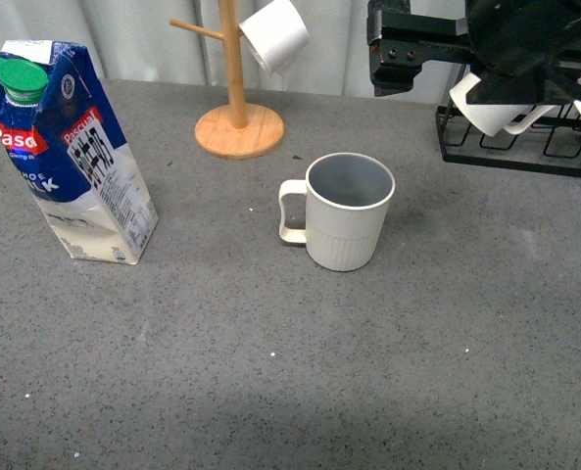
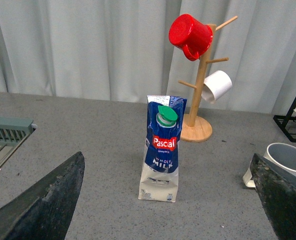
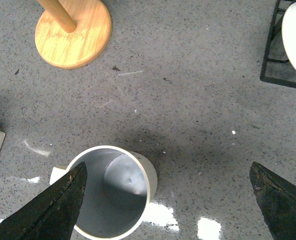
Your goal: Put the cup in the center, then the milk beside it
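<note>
In the front view the mug tree (image 1: 236, 108) loses its top to the upper edge. The dark right arm (image 1: 466, 44) at upper right covers part of the black rack (image 1: 506, 147). Small print on the milk (image 1: 70, 157) is too fine to read. In the left wrist view the cup (image 2: 287, 157) sits half behind the left fingers (image 2: 282, 200). In the right wrist view the right fingers (image 3: 53, 210) hide most of its handle, and the frame edge cuts its rim.

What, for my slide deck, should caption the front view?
Cup stands centred; milk carton apart at the left, not yet beside it.
</note>
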`<state>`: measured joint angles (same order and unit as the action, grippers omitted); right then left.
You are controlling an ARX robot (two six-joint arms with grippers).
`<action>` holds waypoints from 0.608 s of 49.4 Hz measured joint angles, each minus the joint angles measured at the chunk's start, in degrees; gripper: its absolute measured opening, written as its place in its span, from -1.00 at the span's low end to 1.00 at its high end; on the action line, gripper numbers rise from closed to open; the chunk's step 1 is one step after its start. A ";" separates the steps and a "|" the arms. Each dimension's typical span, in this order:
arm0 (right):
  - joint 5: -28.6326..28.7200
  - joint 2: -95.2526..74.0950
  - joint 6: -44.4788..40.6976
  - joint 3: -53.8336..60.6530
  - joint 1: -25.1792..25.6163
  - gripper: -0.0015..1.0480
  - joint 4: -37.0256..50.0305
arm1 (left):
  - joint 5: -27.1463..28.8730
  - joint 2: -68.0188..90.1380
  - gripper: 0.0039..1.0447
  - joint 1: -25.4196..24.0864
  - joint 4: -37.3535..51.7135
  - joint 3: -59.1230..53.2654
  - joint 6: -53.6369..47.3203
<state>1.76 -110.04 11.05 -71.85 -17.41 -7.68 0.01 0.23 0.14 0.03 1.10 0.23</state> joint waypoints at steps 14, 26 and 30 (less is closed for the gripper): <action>-14.51 11.87 -10.32 36.74 4.59 -0.20 70.47 | 0.00 0.00 0.88 0.00 0.00 0.00 -0.02; -10.62 20.59 -11.13 51.49 8.41 -0.99 75.03 | -0.02 0.00 0.88 0.00 0.00 0.00 -0.02; -9.49 24.76 -11.08 54.55 9.31 -0.98 74.82 | 0.00 0.00 0.88 0.00 0.00 0.00 -0.02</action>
<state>-7.73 -85.27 -0.03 -17.30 -8.10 67.13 0.01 0.23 0.14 0.03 1.10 0.21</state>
